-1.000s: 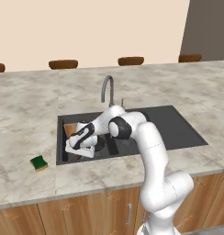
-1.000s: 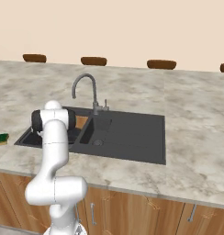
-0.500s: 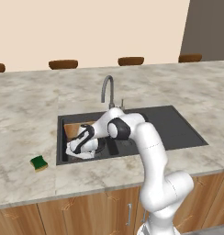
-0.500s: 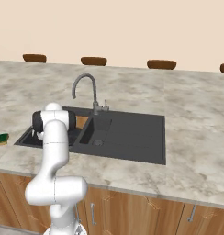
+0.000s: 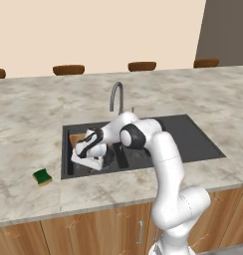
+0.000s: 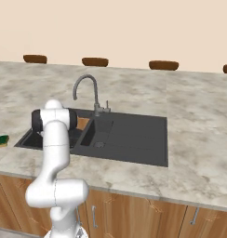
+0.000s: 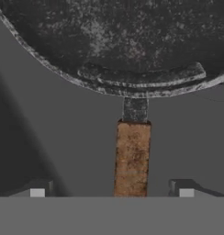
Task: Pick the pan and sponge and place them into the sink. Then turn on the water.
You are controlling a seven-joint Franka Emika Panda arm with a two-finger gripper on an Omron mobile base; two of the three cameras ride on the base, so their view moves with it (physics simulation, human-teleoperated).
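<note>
Gripper (image 5: 82, 158) of the white jointed arm sits low inside the left basin of the black rectangular double-basin sink (image 5: 193, 142), pointed down and to the arm's left. In the hand view, the 2 dark finger tips (image 7: 36, 189) stand well apart, 1 at each side of the frame, with the pan's handle running between them; neither tip touches the handle, so the jaws are wide and hold nothing.

Round black frying pan (image 7: 132, 41) lies in that same basin. Its inner surface is dark and mottled with pale grey speckling, and its rim shows as a lighter, worn grey arc. A short grey neck joins the rim to a rectangular, rough-textured brown handle (image 7: 132, 158) that points toward the camera. From the left base view the pan is mostly hidden behind the hand, so its exact resting position against the basin walls cannot be told.

Small rectangular sponge (image 5: 42, 177), green on top over a yellow layer, rests on the beige marbled stone counter (image 5: 39, 119), just beside the sink's left front corner and apart from it. A wood-brown panel (image 5: 76, 137) shows at the back of the left basin. Grey gooseneck faucet (image 6: 85, 90) rises behind the divider, with a small lever beside its base.
</note>
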